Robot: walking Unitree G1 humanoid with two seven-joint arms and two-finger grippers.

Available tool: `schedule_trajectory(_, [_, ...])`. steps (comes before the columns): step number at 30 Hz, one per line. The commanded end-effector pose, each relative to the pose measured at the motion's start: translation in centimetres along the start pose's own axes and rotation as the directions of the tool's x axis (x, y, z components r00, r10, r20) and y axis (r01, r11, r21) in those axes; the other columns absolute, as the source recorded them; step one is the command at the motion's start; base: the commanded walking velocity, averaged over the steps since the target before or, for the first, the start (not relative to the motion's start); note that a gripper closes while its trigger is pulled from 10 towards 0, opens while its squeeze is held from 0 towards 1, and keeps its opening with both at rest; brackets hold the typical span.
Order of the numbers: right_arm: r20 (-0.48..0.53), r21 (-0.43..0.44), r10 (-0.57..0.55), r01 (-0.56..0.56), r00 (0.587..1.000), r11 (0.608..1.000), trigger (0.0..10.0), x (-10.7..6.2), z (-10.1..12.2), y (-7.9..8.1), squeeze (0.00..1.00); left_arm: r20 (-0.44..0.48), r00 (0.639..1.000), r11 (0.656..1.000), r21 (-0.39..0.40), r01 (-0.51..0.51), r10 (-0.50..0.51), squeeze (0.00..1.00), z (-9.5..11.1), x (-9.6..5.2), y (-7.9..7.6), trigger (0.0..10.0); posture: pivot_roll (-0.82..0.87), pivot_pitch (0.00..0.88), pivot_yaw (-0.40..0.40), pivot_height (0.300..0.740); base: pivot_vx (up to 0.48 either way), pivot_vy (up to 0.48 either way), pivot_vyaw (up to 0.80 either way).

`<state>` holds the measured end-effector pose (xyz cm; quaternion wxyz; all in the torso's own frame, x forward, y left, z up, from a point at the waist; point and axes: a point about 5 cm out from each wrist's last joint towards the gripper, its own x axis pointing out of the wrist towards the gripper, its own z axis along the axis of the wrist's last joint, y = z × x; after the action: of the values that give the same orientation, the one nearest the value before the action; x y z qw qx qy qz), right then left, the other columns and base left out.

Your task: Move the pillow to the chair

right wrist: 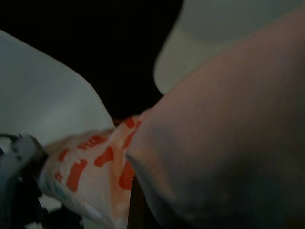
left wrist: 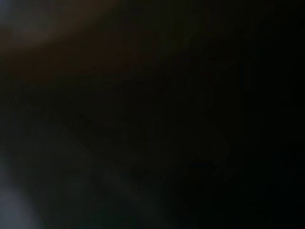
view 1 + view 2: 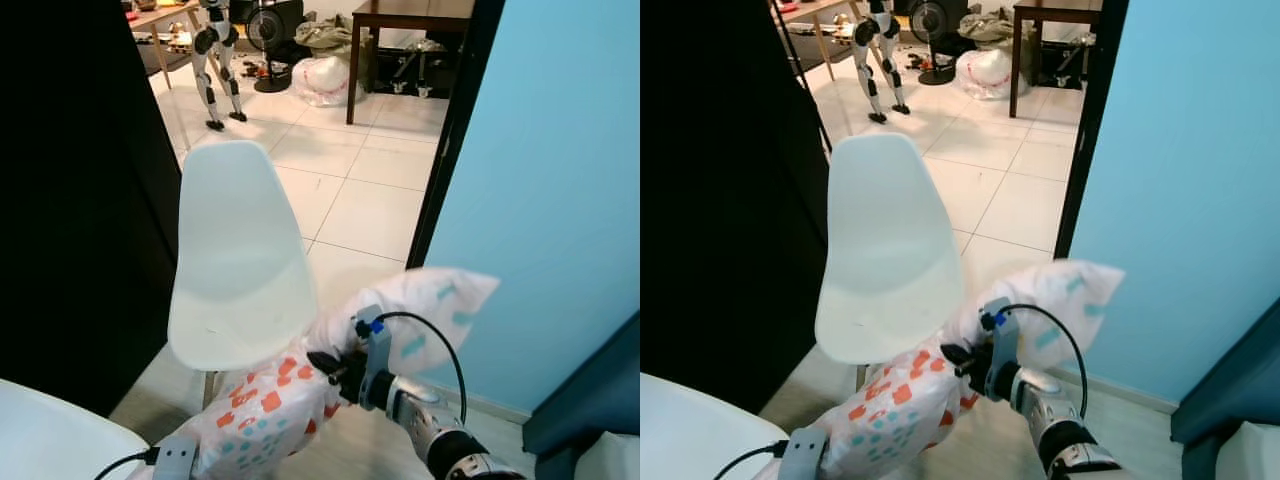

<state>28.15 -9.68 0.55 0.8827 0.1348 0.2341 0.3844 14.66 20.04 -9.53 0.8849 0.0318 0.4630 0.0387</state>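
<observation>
Pale tiled floor (image 3: 350, 200) runs between a black panel and a light-blue wall (image 3: 560, 180). A white moulded plastic chair (image 3: 235, 260) stands ahead. The white pillow with orange and teal marks (image 3: 270, 400) hangs at the seat's front edge, held between both arms. The right gripper (image 3: 328, 365) presses into it; finger closure cannot be told. The left gripper (image 3: 175, 455) sits at the pillow's lower end, apparently touching.

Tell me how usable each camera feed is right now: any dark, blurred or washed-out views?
Eye views: bright and sharp, the pillow and white chair clear, deep black shade at left. Left wrist view: almost fully dark, nothing can be made out. Right wrist view: dim and soft, with pillow fabric pressed close to the lens and out of focus.
</observation>
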Motion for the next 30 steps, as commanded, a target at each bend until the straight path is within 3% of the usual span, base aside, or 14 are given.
schedule_trajectory(1, [0.007, -0.035, 0.000, 0.000, 1.000, 0.999, 10.0, -0.1, 0.1, -0.1, 0.00, -0.003, 1.000, 1.000, -0.007, 0.012, -0.012, 0.00, -0.2, 0.0, -0.4, 10.0, -0.08, 0.073, 0.006, 0.740, 0.000, 0.000, 0.00])
schedule_trajectory(6, [0.025, -0.024, 0.003, -0.003, 1.000, 1.000, 10.0, 0.2, 0.3, 0.1, 0.00, -0.003, 1.000, 1.000, -0.005, 0.007, -0.007, 0.00, -0.2, 0.0, -0.3, 10.0, -0.08, 0.074, 0.009, 0.740, 0.000, 0.000, 0.00])
schedule_trajectory(9, [-0.034, -0.116, 0.027, -0.031, 0.999, 0.993, 10.0, 0.8, 0.3, 0.8, 0.00, 0.000, 1.000, 1.000, -0.024, -0.015, 0.015, 0.00, 0.1, 0.0, -0.1, 10.0, -0.08, 0.073, 0.006, 0.740, 0.000, 0.000, 0.00])
schedule_trajectory(18, [0.017, -0.166, 0.092, -0.088, 0.996, 0.982, 10.0, 1.6, 1.8, 1.7, 0.00, 0.041, 0.998, 0.998, -0.056, -0.039, 0.041, 0.00, 1.3, 0.3, 0.2, 10.0, -0.07, 0.072, 0.000, 0.740, 0.000, 0.000, 0.00])
schedule_trajectory(30, [0.013, -0.180, 0.103, -0.099, 0.995, 0.979, 10.0, 1.7, 1.8, 1.8, 0.00, 0.055, 0.998, 0.998, -0.062, -0.030, 0.033, 0.00, 1.7, 0.4, 0.1, 10.0, -0.08, 0.072, 0.000, 0.740, 0.000, 0.000, 0.78])
